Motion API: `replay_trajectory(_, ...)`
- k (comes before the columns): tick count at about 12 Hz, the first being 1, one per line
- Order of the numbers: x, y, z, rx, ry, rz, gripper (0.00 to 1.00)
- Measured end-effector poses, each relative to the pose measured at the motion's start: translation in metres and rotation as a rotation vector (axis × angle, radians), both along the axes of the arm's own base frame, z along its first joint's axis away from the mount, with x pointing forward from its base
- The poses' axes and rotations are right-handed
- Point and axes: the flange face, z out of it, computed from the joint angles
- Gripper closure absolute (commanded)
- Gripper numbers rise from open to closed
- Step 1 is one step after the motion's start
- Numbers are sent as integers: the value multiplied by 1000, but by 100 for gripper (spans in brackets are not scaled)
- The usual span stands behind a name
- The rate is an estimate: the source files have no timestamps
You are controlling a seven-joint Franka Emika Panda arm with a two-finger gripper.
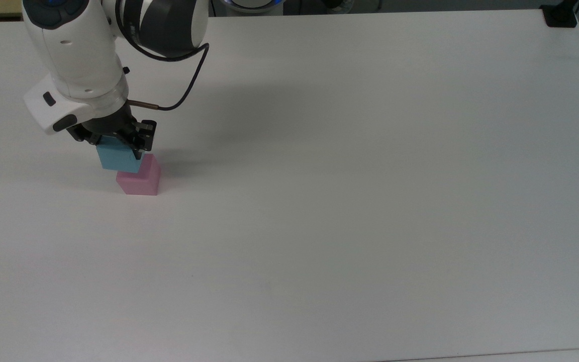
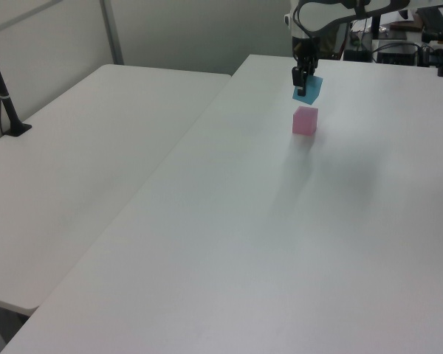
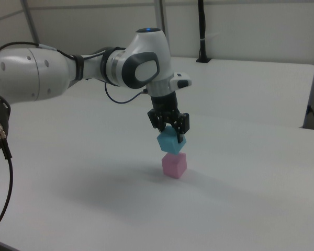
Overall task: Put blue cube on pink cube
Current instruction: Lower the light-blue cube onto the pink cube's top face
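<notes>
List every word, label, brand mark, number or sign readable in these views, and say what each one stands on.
None: no readable text stands on anything here.
The blue cube, held in the hand, has plain faces.
The pink cube has plain faces too.
The white arm shows no legible brand mark or number.
The table bears no label or sign.

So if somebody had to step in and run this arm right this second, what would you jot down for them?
Gripper: shut on the blue cube, holding it in the air.
Blue cube: just above the pink cube, turned askew to it, a small gap showing in the left view.
Pink cube: resting on the white table.
Done: pick-up and carry.
Left: line it up, lower it onto the pink cube, open, back away.
</notes>
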Motion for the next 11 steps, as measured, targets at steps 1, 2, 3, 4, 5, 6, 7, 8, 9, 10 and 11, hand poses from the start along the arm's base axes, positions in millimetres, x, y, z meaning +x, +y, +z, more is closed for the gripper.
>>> replay_trajectory(1,0,-2,-5,0,10,14,87)
replay_trajectory(2,0,-3,-11,0,20,19,87)
replay_trajectory(3,1,-3,-16,-1,22,20,87)
replay_trajectory(4,1,-3,-21,-1,28,21,85)
replay_trajectory(5,2,-3,-27,-2,35,22,78)
replay_trajectory(6,4,-2,-33,-5,36,23,65)
replay_trajectory(7,4,-2,-37,-6,39,23,12)
replay_trajectory(8,5,-2,-39,-6,42,24,0)
replay_trajectory(9,4,-2,-40,-5,44,26,0)
replay_trajectory(10,3,-3,-43,-3,52,32,0)
replay_trajectory(11,2,-3,-47,-1,60,36,0)
